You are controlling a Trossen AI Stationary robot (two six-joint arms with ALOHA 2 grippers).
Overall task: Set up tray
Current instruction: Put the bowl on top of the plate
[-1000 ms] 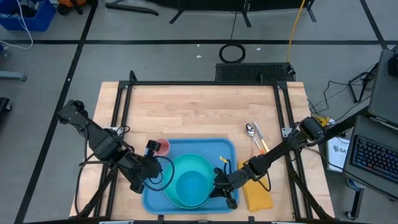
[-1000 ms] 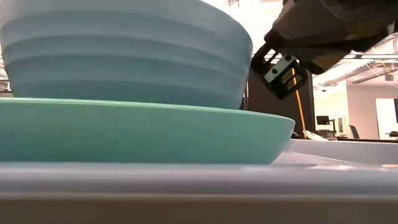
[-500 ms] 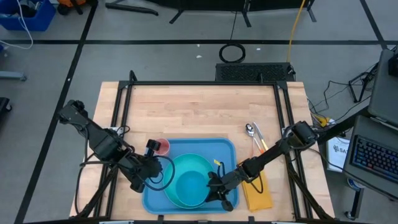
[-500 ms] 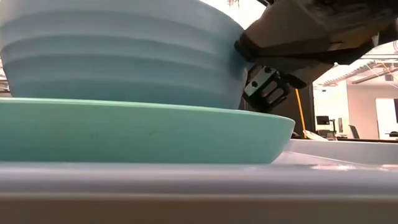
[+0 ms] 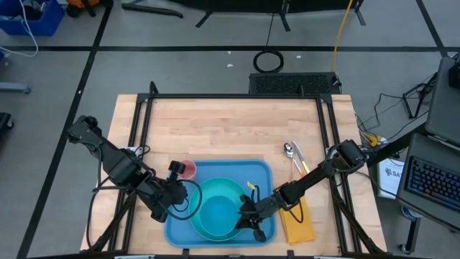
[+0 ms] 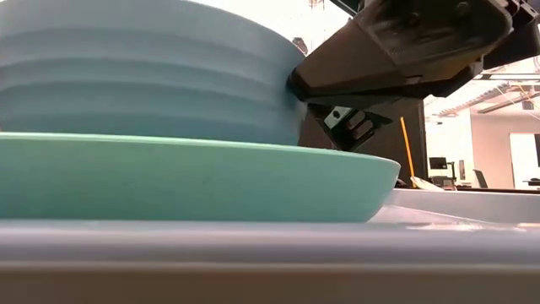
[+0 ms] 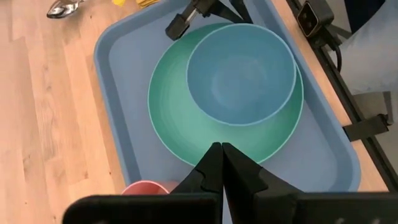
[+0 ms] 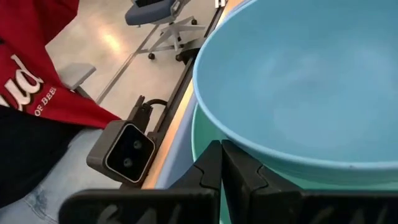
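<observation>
The blue tray (image 5: 253,173) lies at the table's near edge. On it rests a teal plate (image 5: 215,185), and a light-blue bowl (image 5: 219,216) sits on the plate. My right gripper (image 5: 244,214) is shut at the bowl's right side, low over the plate's rim (image 8: 208,140). My left gripper (image 5: 185,193) is shut and stays by the plate's left rim (image 7: 186,152). It is well above the plate and does not touch it. My right gripper pushes with its shut fingers (image 8: 217,158) against the bowl's outer wall (image 8: 244,140), on the bowl's right side (image 6: 291,84). It comes nearly level from the table's right. The bowl stands upright on the plate.
A pink cup (image 5: 187,170) stands at the tray's far left corner. Spoons (image 5: 293,155) lie on the wood right of the tray, and a yellow cloth (image 5: 298,226) lies nearer. A person in a red shirt (image 8: 37,68) stands beyond the table's near edge.
My right gripper has moved toward the table's left, up against the bowl. The bowl has slid a little to the left on the plate, while the plate and tray stayed where they were.
</observation>
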